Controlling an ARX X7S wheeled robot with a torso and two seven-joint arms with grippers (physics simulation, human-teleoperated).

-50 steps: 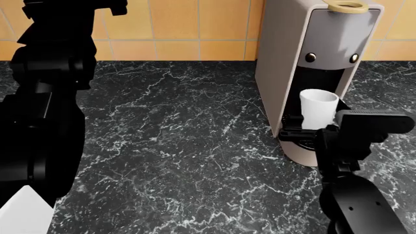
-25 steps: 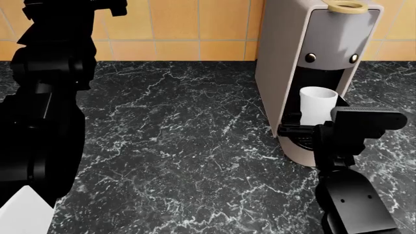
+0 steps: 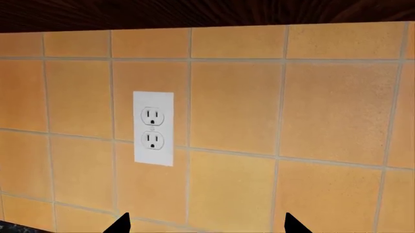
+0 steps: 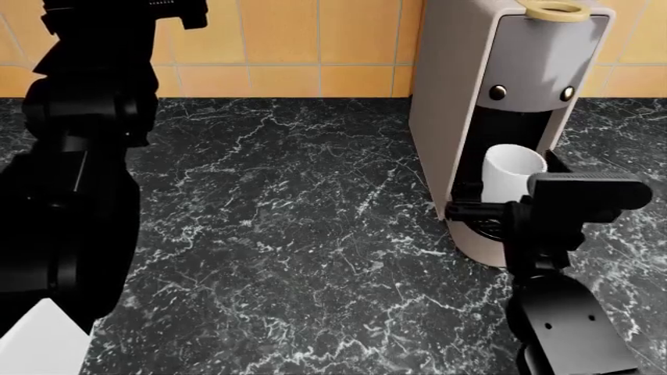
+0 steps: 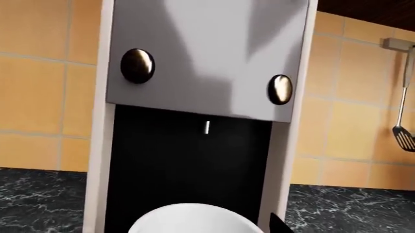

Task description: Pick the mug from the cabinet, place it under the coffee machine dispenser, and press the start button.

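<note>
Far left in the head view: left arm [image 4: 73,156], black and bulky, raised against the orange tiled wall [image 4: 281,39], well apart from the machine. Left end effector [image 3: 206,224] seen in the left wrist view as two dark fingertips spread wide apart with nothing between them, facing a white double wall outlet [image 3: 153,128] set in the tiles under a dark wooden cabinet edge [image 3: 207,12].

Centre: black marble worktop [image 4: 281,234] with white veining.

Right of centre: tall, narrow, pale grey coffee machine dispenser [image 4: 448,101] standing on the worktop against the wall, beige ring [image 4: 554,10] on top, two round dark buttons [image 4: 498,92] on its front panel above a black recess. Small plain white mug [image 4: 511,173] upright inside that recess, under the panel, on the round black drip tray [image 4: 488,226].

Just in front of the mug, on the near side: right end effector [image 4: 505,205], a black block with one dark finger [image 4: 474,209] reaching left across the base of the recess. Contact with the mug not clear; opening width not clear either. In the right wrist view, white mug rim at the lower edge, close below the camera, with a dark fingertip beside it and the two buttons higher up.

Far right in the right wrist view: a spatula [image 5: 405,138] hanging on the tiles.
</note>
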